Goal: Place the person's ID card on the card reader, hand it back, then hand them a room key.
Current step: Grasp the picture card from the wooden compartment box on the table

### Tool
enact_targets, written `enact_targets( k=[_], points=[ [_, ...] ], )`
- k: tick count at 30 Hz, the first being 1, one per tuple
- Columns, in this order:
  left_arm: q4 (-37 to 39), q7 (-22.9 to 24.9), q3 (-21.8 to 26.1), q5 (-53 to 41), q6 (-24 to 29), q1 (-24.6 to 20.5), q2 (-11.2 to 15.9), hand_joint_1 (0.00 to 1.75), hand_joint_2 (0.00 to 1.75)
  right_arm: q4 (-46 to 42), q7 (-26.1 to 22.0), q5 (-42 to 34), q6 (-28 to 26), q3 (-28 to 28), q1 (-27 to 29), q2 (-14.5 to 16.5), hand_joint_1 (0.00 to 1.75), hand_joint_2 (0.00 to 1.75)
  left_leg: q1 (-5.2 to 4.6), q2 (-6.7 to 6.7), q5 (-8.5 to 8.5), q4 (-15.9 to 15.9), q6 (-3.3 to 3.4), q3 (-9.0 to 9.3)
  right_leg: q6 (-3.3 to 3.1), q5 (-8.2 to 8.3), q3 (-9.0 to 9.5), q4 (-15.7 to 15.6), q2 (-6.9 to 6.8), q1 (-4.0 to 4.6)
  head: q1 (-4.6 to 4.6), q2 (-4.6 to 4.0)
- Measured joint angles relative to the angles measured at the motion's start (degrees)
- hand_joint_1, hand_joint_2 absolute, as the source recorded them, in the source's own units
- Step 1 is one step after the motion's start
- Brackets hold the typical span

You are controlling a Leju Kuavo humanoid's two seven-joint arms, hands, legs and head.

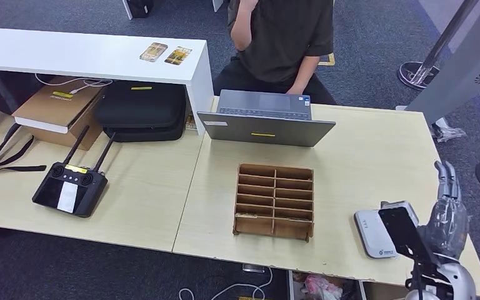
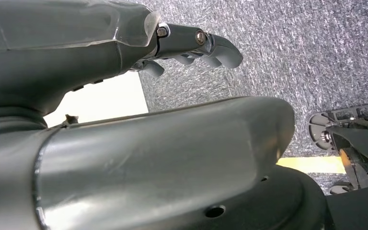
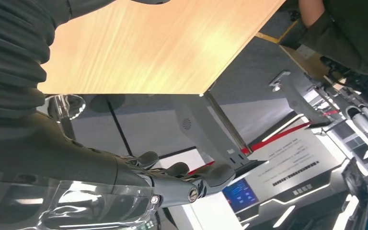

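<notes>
The white card reader [image 1: 371,232] lies on the table near the front right edge, with no card on it. My right hand [image 1: 447,203] hovers just right of it, fingers stretched out and apart, holding nothing; in the right wrist view its fingers [image 3: 191,184] reach past the table's edge. A black phone covers the reader's right side. My left hand [image 2: 191,45] hangs beside the table above the carpet, fingers loosely extended and empty. Two small cards [image 1: 165,54] lie on the white shelf at the back left. The person [image 1: 281,37] sits behind the laptop.
A wooden slotted organizer [image 1: 274,201] stands at the table's middle, in front of an open grey laptop [image 1: 265,119]. A black remote controller [image 1: 70,187] sits front left; a cardboard box [image 1: 56,109] and black case [image 1: 140,109] sit under the white shelf [image 1: 69,53].
</notes>
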Motion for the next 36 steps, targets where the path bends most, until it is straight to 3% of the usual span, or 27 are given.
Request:
enact_targets(
  k=[6,13,36],
  points=[
    [0.00,0.21,0.15,-0.43,0.02,-0.02,-0.07,0.00,0.00,-5.05,0.16,-0.26,0.90,-1.58,5.69,4.75,0.00,1.75,0.00,0.02,-0.01,-0.01,0.00,-0.01,0.00,-0.01,-0.01,0.00,0.02,0.00,-0.01,0.00],
    [0.00,0.17,1.04,-0.24,0.14,-0.03,-0.14,0.00,0.00,-7.08,-1.86,-2.90,3.65,-3.31,7.89,7.57,0.00,1.75,0.00,0.04,0.00,-0.01,0.00,0.00,0.01,-0.01,0.02,0.00,0.03,0.00,0.01,0.00],
    [0.00,-0.18,3.18,0.30,1.43,0.13,-0.23,0.00,0.00,-7.59,-1.88,0.80,2.87,-5.93,7.97,8.99,0.00,1.75,-0.01,0.06,0.00,-0.01,0.00,0.01,0.01,0.00,0.03,-0.01,0.03,-0.01,0.01,0.00]
  ],
)
